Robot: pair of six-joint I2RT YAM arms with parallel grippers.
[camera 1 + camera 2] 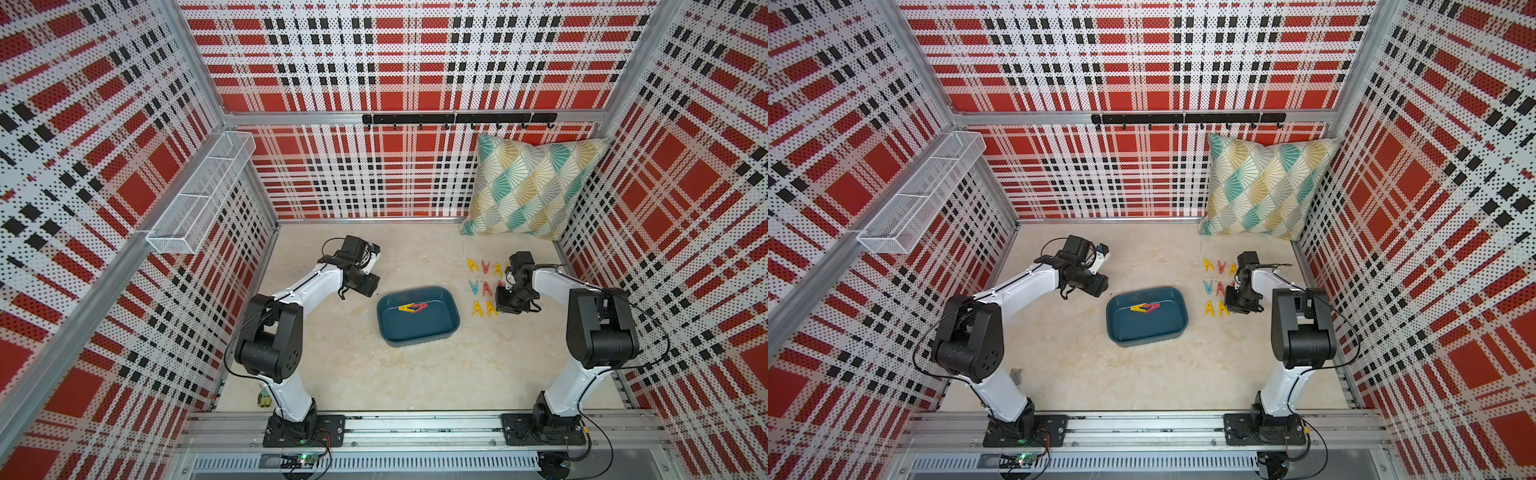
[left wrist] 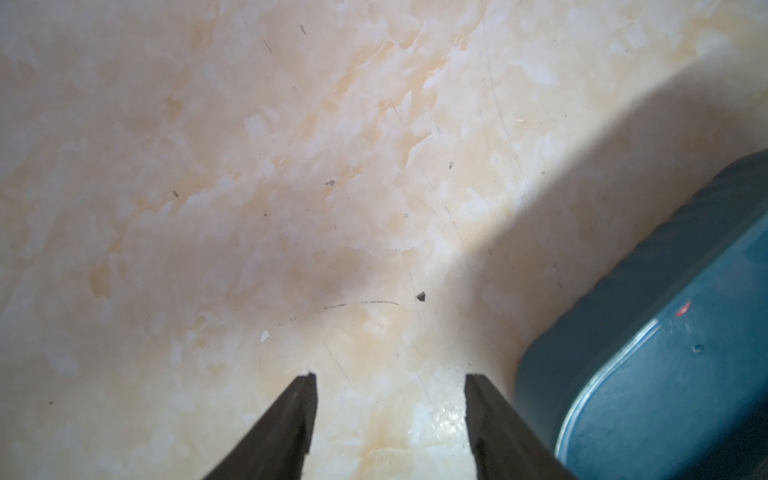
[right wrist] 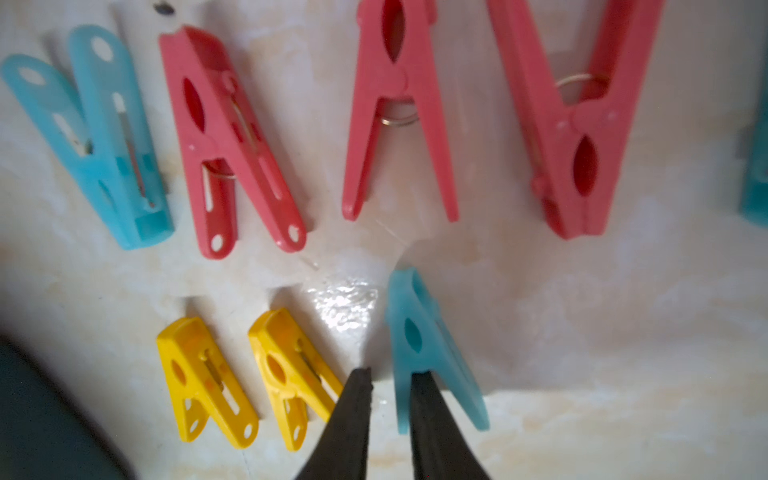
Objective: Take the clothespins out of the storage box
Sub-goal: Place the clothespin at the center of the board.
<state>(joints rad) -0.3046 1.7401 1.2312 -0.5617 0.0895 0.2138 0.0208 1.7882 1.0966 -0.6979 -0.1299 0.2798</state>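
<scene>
Your surface (image 1: 374,374) is a pale, marbled cream slab, scuffed with fine scratches and specks in the left wrist view. Red, black and white plaid perforated walls (image 1: 415,62) box it in on three sides. A metal rail (image 1: 415,428) carrying both arm bases runs along 6 o'clock.

A white wire basket (image 1: 199,195) hangs on the wall at 10 o'clock, and a black hook rail (image 1: 457,119) crosses the wall at 12. A fan-patterned pillow (image 1: 532,187) leans in the corner at 1 o'clock. A small greenish item (image 1: 264,400) lies by the left arm's base, too small to identify.

The storage box (image 1: 415,332) sits near the middle. Two clothespins (image 1: 412,308), one yellow and one red, lie touching inside it toward its 12 o'clock wall. The other clothespins (image 1: 484,286) lie in three rows on the surface at the box's 3 o'clock. In both top views the right arm's wrist covers the far end of those rows.

Your left pincer (image 2: 390,376) hangs at the box's 10 o'clock, jaws well apart, holding nothing.

Your right pincer (image 3: 390,373) is down among the rows, jaws only narrowly parted. One leg of a light blue clothespin (image 3: 432,353) lies between them, with a sliver of surface showing beside it, so it is not pinched.
</scene>
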